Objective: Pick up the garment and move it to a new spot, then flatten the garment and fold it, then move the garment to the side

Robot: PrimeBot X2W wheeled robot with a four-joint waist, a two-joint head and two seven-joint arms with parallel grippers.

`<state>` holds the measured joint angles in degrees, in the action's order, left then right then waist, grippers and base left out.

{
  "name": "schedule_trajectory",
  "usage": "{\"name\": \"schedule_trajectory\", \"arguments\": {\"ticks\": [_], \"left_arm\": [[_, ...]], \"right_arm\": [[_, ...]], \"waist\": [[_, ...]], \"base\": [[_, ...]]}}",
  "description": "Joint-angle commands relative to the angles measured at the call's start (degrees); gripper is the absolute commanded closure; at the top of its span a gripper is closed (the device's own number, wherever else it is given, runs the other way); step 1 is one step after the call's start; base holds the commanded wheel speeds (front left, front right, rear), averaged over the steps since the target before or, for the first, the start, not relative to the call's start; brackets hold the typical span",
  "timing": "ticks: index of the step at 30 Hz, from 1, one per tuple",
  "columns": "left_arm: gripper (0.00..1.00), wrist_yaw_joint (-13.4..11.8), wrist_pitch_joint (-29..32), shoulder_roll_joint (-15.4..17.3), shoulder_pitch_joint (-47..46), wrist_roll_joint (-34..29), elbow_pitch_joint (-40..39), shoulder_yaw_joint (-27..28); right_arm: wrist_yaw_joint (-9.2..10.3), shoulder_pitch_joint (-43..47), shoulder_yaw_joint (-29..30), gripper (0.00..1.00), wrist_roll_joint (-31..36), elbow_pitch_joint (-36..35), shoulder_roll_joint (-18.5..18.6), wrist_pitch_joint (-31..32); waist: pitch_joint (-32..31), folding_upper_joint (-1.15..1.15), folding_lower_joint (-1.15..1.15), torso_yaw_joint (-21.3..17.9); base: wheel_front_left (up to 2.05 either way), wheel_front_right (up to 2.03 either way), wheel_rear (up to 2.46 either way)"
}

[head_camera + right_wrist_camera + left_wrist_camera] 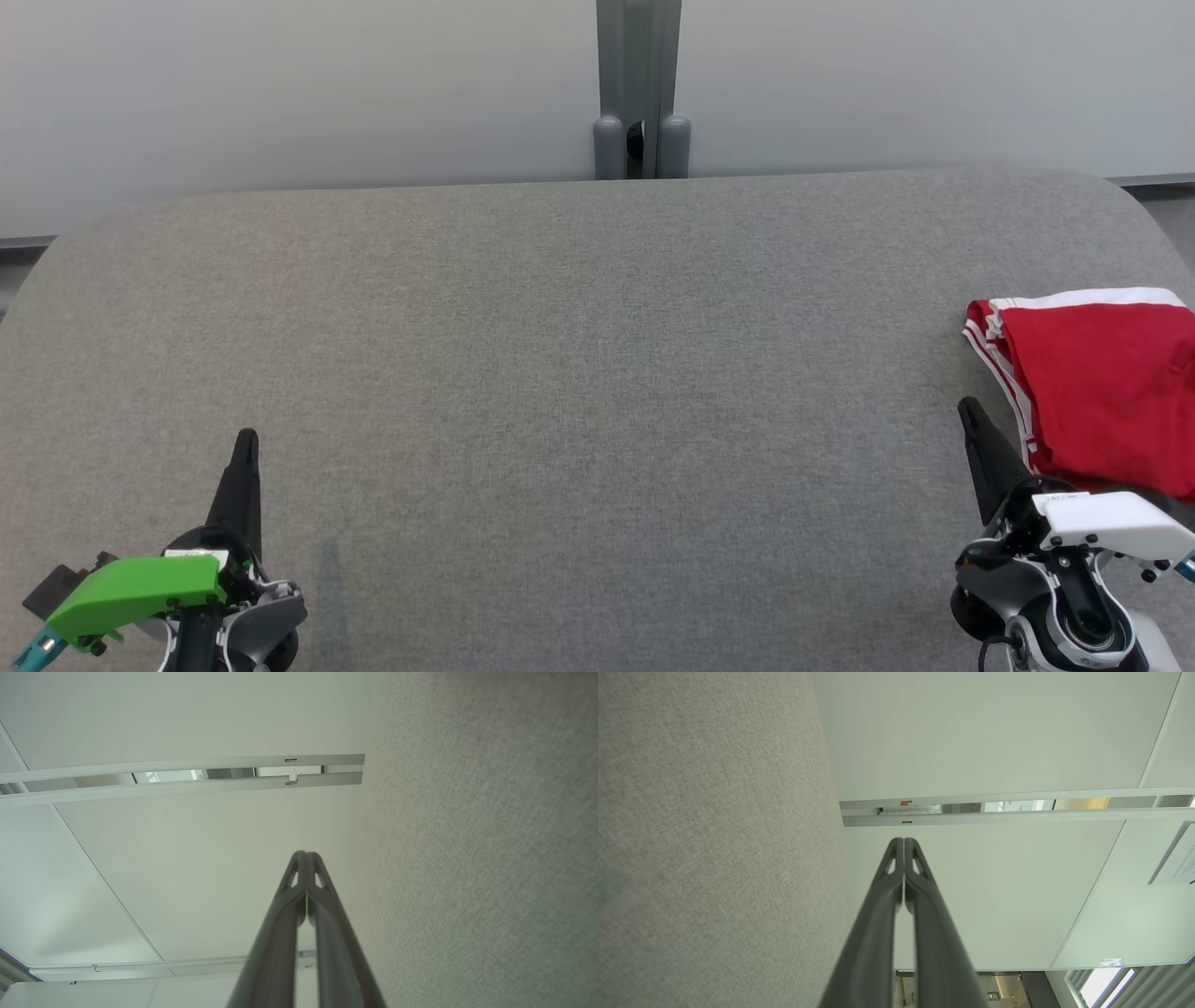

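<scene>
Dark-fingered left gripper (pixel 246 441), right gripper (pixel 967 407): closed, empty. Your right tip sits beside red white-striped fabric garment (pixel 1106 392); stray sweep could rumple it.

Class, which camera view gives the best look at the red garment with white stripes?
The head view: the garment lies at the right side of the table, beside the right hand, partly cut off by the frame. The wrist views face the grey table and a pale wall instead.

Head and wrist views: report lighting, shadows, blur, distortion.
Head view: soft even light, faint shadow right of the left gripper, red white-striped garment cropped at the frame edge. Left wrist view: wall rails bow slightly, fingers blur near the lens. Right wrist view: likewise.
</scene>
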<state>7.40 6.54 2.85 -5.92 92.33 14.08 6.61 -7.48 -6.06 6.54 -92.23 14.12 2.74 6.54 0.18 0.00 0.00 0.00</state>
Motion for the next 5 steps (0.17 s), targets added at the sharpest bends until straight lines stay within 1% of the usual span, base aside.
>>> {"name": "schedule_trajectory", "arguments": {"ticks": [1,5], "left_arm": [[1.0,0.3,0.2,0.0,-0.6,0.2,-0.1,0.1],[1.0,0.3,0.2,0.0,-0.6,0.2,-0.1,0.1]], "right_arm": [[-0.02,-0.3,0.1,1.0,-0.4,-0.3,0.3,0.1],[-0.02,-0.3,0.1,1.0,-0.4,-0.3,0.3,0.1]], "waist": [[0.0,0.0,0.0,0.0],[0.0,0.0,0.0,0.0]], "base": [[0.0,0.0,0.0],[0.0,0.0,0.0]]}}
